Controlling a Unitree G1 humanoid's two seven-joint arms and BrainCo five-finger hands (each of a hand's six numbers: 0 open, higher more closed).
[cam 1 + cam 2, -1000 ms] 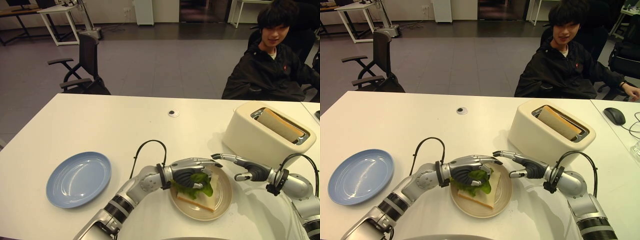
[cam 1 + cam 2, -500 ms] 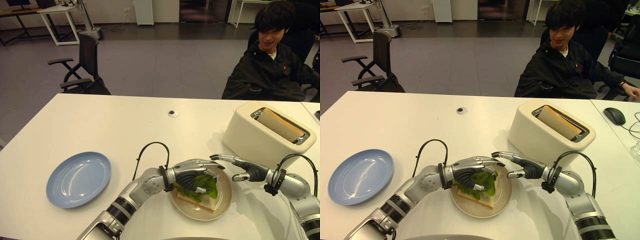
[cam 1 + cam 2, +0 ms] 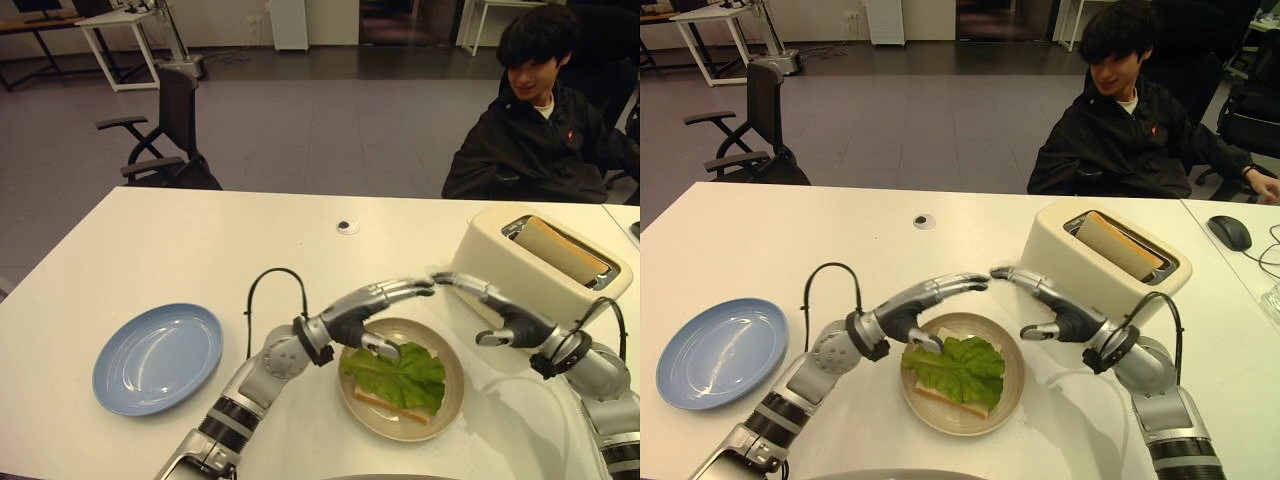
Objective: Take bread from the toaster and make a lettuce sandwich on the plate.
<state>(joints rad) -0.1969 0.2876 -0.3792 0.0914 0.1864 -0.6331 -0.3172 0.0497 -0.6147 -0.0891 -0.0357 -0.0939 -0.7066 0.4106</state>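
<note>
White table (image 3: pixel 150 240) in an open office: a blue plate (image 3: pixel 157 357) sits bare at far left. Toward the centre, the robot's left hand (image 3: pixel 372 303) hovers with fingers stretched out and nothing in its grasp, its thumb dipping close to the far edge of a lettuce leaf (image 3: pixel 402 372). That leaf lies spread over a bread slice (image 3: pixel 383 404) on a tan plate (image 3: pixel 456 385). Above the plate's right rim, the right hand (image 3: pixel 497 305) hangs equally open and empty, fingertips almost meeting the left's. Just behind it stands the toaster (image 3: pixel 480 250), another slice (image 3: pixel 560 250) in its slot.
</note>
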